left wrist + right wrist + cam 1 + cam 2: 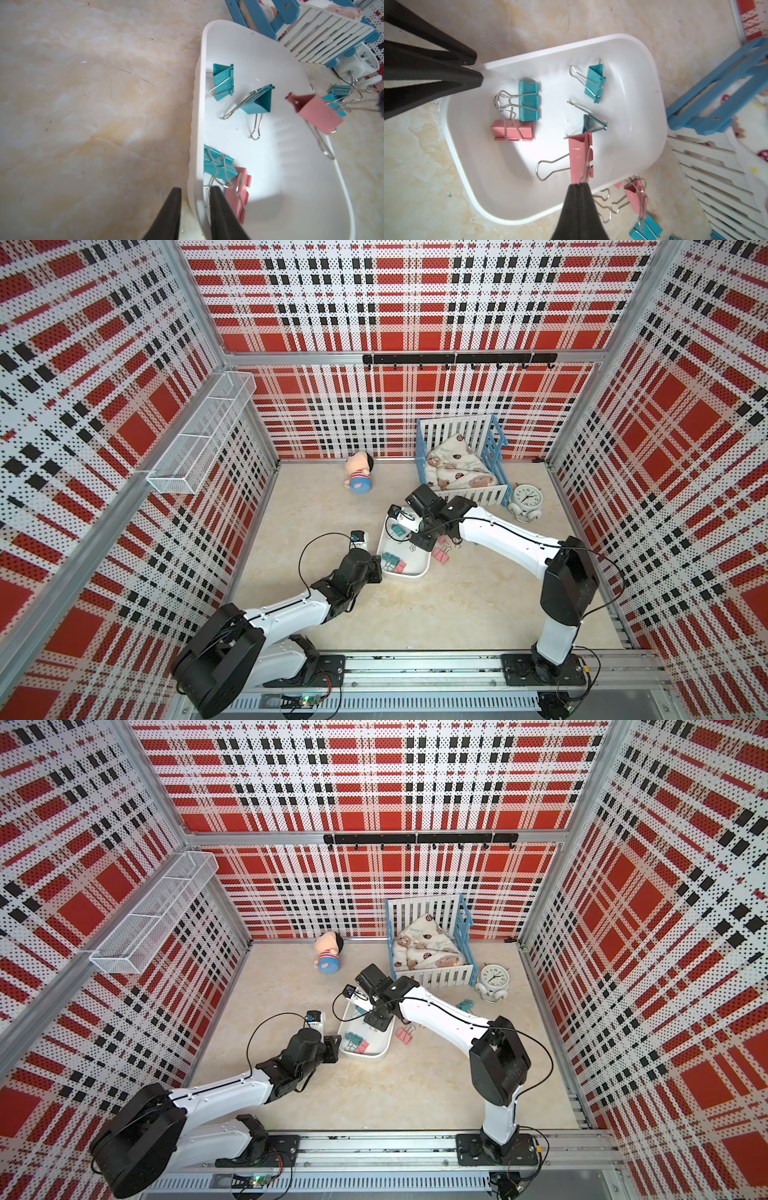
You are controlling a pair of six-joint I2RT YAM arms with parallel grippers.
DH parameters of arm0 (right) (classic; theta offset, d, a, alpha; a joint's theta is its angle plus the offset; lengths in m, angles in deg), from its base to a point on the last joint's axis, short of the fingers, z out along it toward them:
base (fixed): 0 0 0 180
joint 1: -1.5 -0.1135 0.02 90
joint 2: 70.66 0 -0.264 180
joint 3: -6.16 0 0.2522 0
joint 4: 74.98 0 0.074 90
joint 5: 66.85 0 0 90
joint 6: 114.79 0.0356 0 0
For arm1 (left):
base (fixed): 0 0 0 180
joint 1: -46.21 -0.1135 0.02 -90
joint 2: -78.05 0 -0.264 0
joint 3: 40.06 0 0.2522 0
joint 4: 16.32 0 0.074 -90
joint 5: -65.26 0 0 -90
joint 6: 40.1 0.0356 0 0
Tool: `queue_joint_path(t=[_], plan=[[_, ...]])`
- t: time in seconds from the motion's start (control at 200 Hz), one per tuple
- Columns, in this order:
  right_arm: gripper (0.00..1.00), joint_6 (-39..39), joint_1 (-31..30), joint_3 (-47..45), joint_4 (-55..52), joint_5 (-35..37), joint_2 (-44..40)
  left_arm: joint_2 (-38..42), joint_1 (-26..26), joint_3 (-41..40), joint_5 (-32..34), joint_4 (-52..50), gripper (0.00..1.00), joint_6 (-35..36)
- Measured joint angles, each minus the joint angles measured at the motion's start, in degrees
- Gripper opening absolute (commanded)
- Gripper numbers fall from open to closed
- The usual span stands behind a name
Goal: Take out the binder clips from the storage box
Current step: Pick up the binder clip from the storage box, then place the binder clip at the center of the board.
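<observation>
The storage box (409, 574) sits near the middle of the table (457, 614), just in front of the toy crib (461, 460) and between the two arms. The left gripper (195, 190) straddles the box's wall at a near corner, one finger outside and one inside. In the right wrist view its tips stand apart at the rim, so it is not clamped on the box. The right gripper (579, 185) is pinched tight on a wire handle of a pink clip (580, 158), which hangs above the box. Four more binder clips (257, 101) lie inside. A teal clip (528, 101) touches a second pink clip (512, 129) near the left gripper's corner, and a second teal clip (595, 83) lies toward the end nearest the crib. A third teal clip (591, 124) is tipped on its side, partly hidden behind the held one. Outside, on the right arm's side of the box, a loose pink clip (405, 1033) lies just beside the wall. A loose teal clip (465, 1004) lies farther off, near the alarm clock (492, 977).
</observation>
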Motion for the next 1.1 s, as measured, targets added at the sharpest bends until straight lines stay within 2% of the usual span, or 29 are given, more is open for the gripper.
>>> queue_joint_path(t=[0.396, 0.656, 1.102], plan=[[0.00, 5.7, 5.5, -11.4, -0.2, 6.1, -10.3, 0.0, 0.0, 0.0, -0.3, 0.1, 0.31, 0.0], [0.00, 10.0, 6.2, -17.4, -0.1, 8.6, -10.6, 0.0, 0.0, 0.0, -0.9, 0.0, 0.31, 0.1], [0.00, 15.0, 7.1, -22.4, 0.6, 10.1, -10.9, 0.0, 0.0, 0.0, -1.2, 0.1, 0.31, 0.1]])
